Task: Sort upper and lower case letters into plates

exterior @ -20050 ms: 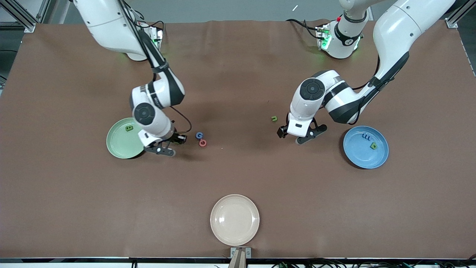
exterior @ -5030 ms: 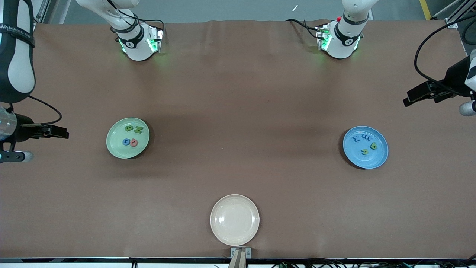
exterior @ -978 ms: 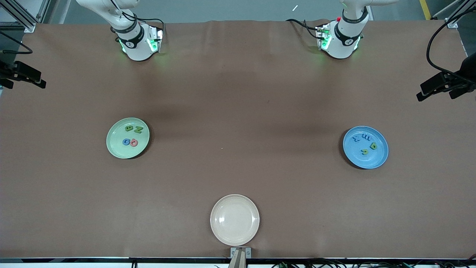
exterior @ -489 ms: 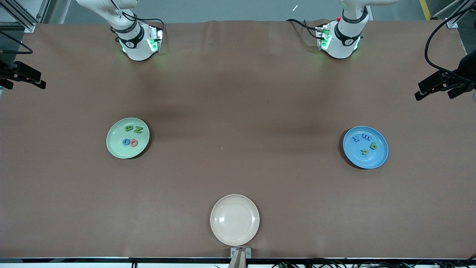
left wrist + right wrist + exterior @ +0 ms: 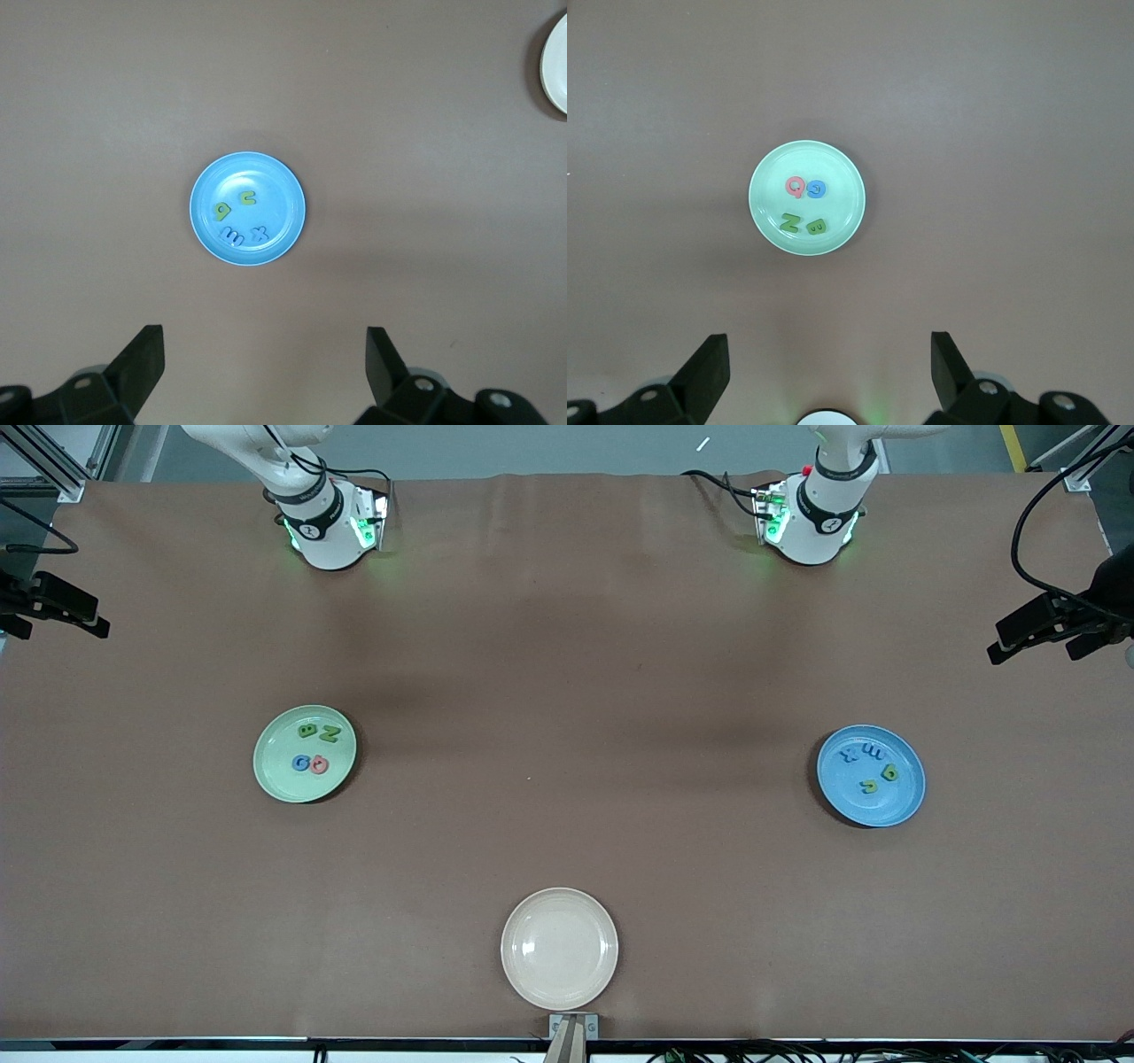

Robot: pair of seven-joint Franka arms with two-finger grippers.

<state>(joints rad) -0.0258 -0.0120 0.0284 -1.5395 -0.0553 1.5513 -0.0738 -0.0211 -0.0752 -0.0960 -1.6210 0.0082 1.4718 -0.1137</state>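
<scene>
The mint green plate (image 5: 275,779) lies toward the right arm's end of the table and holds several letters: a green B, a green Z, a blue G and a pink Q. It also shows in the right wrist view (image 5: 766,221). The bright blue plate (image 5: 899,802) lies toward the left arm's end and holds several letters: a blue x, a blue m, a green b and a green n. It also shows in the left wrist view (image 5: 283,186). My right gripper (image 5: 830,354) is open and empty, high over its table end. My left gripper (image 5: 266,350) is open and empty, high over its end.
An empty cream-beige plate (image 5: 559,948) lies at the middle of the table's edge nearest the front camera; its rim shows in the left wrist view (image 5: 556,53). The brown table (image 5: 567,691) carries no loose letters. The arm bases stand along the table's edge farthest from the front camera.
Twenty seconds ago both grippers were low beside loose letters. Since then all letters went into the plates and both arms drew back to the table ends. In the last second nothing moved.
</scene>
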